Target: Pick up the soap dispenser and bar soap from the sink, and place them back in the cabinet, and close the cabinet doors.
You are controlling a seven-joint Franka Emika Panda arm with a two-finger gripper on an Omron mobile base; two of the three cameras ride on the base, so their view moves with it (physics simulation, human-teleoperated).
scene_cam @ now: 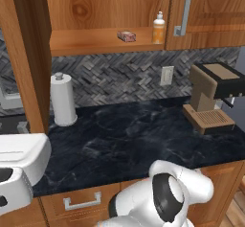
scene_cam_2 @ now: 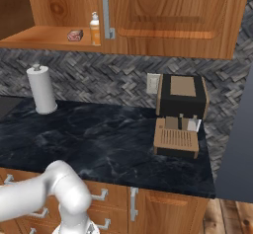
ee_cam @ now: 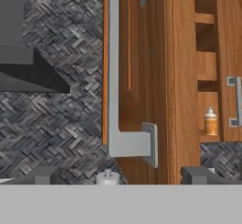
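The cabinet (scene_cam: 95,10) stands open, its plain wooden shelf (scene_cam: 91,41) bare apart from two small things, and in the hand view its interior lies ahead of the gripper (ee_cam: 121,175) and to the right of it, past the edge of a door. That open cabinet door (ee_cam: 142,76) is the nearest thing to the hand: it is seen edge-on straight in front of the fingertips (ee_cam: 198,175), with its long silver bar handle (ee_cam: 114,72) running up the view just left of centre and its lower bracket just above the gap between the two tips. The other door (scene_cam: 210,5), on the right of the opening, is shut against the cabinet in the left base view. The gripper's jaws stand wide apart and hold nothing; the two dark tips sit at either side of the bottom of the hand view with only the door and the top of the paper-towel roll (scene_cam: 62,99) between them. The soap dispenser (scene_cam: 159,28) stands upright on the shelf at its right end, close to the shut door, ahead and to the right of the hand. The bar soap (scene_cam: 126,36) lies flat on the same shelf, just left of the bottle and apart from it.
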